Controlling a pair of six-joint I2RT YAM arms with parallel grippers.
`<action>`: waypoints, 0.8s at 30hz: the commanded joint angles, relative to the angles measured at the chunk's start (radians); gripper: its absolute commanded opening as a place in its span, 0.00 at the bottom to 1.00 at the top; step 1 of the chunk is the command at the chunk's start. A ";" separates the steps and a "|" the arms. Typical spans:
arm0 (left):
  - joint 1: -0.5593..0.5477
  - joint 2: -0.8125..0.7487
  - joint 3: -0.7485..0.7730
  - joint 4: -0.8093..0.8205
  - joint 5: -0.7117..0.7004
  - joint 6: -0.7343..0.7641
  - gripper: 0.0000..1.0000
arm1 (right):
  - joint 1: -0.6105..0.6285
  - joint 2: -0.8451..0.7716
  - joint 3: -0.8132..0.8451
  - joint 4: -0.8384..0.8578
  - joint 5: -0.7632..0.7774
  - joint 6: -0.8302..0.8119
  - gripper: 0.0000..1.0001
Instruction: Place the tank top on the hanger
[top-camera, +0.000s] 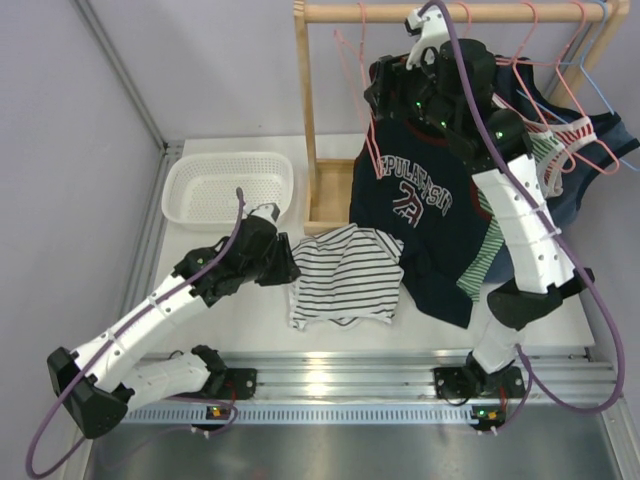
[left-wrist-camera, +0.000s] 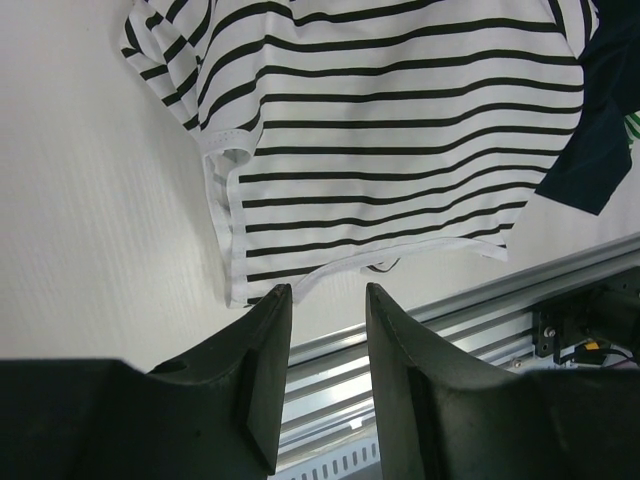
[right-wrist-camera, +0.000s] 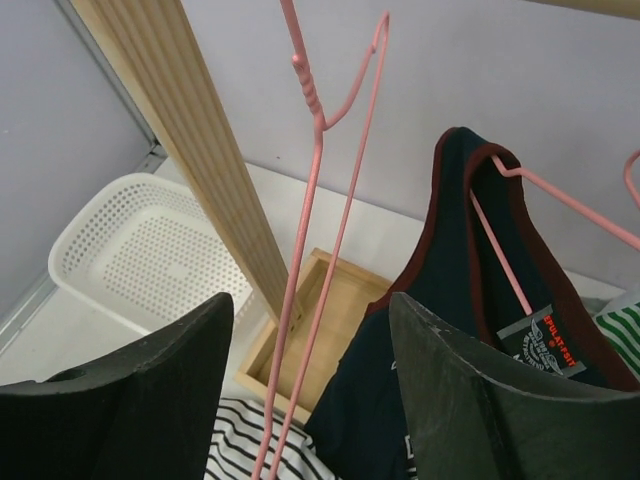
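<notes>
The white tabletop (top-camera: 175, 240) carried a wooden rack (top-camera: 307, 110) toward its far edge; a navy top with maroon trim and lettering (top-camera: 410, 200) hung from the rack's rail, its hem reaching low toward the near edge; the tank top (top-camera: 345, 275) lay rumpled and flat on the tabletop around the middle of the near edge, just left of that navy hem, and was on no hanger; a white perforated basket (top-camera: 228, 187) sat at the far left corner, beside the rack's post; the hanger (right-wrist-camera: 312, 100), bare, hung from the rail's left end next to the post; the right gripper (right-wrist-camera: 310, 320) was raised at it, jaws spread wide with the pink wires between them, gripping nothing; the left gripper (left-wrist-camera: 320, 300) hovered low at the tank top's left hem, jaws parted and holding nothing.
</notes>
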 joint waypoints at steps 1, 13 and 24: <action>0.001 -0.011 0.043 -0.007 -0.014 0.021 0.41 | -0.010 0.009 0.031 0.039 -0.023 -0.019 0.63; -0.001 0.003 0.028 0.005 -0.010 0.019 0.41 | -0.010 0.040 -0.093 0.134 -0.023 0.009 0.53; 0.001 0.009 0.027 0.016 -0.019 0.018 0.41 | -0.007 0.076 -0.081 0.118 -0.037 0.019 0.36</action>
